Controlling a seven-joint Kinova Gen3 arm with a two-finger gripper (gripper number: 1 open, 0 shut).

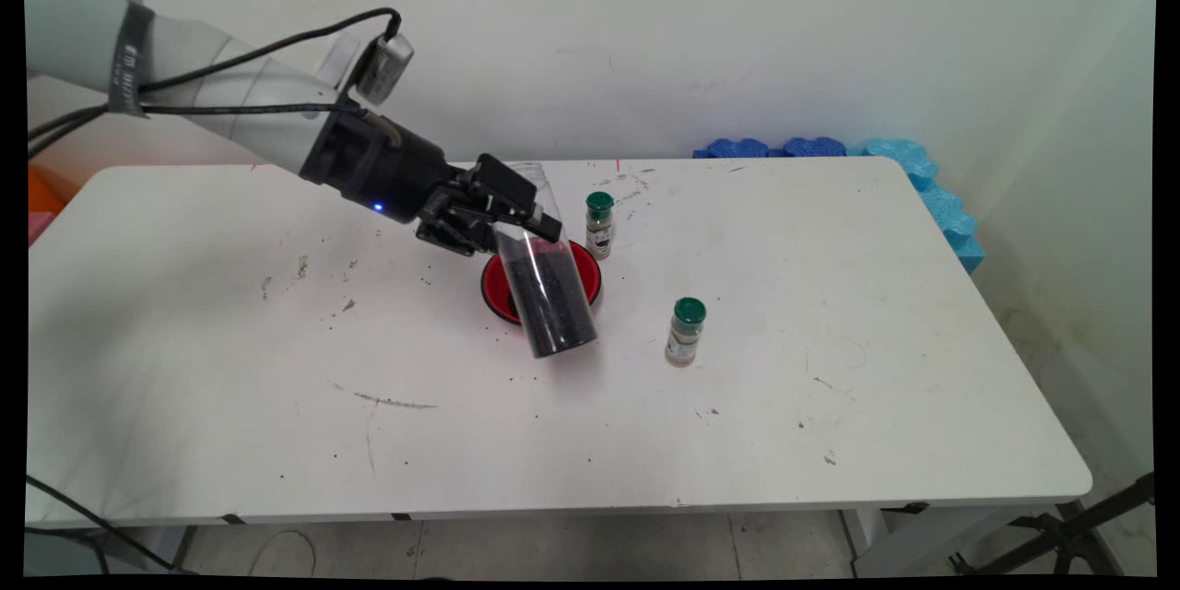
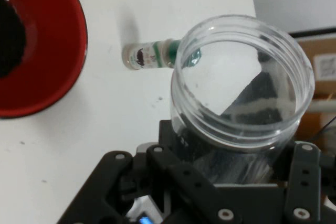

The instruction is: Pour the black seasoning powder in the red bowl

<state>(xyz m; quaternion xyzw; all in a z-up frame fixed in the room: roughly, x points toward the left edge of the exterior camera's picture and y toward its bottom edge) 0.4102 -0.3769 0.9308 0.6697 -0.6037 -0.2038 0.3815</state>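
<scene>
Gripper is clamped on a clear jar, one finger on each side of the upper wall, just under the open mouth. No lid on it. The jar is tilted, mouth up and leaning toward the arm, base lower and toward the table's near side. Dark granules fill its lower part and the top part is empty. In the main view the jar overlaps a red bowl. Its base hangs clear above the table. In the hand view the bowl sits off to one side of the jar mouth with something dark inside it. A green-capped spice bottle stands upright just beside the bowl on the far side, and a second one stands near the jar's base, apart from it. Dark specks are scattered on the tabletop. Blue foam pieces lie along the far right corner.
</scene>
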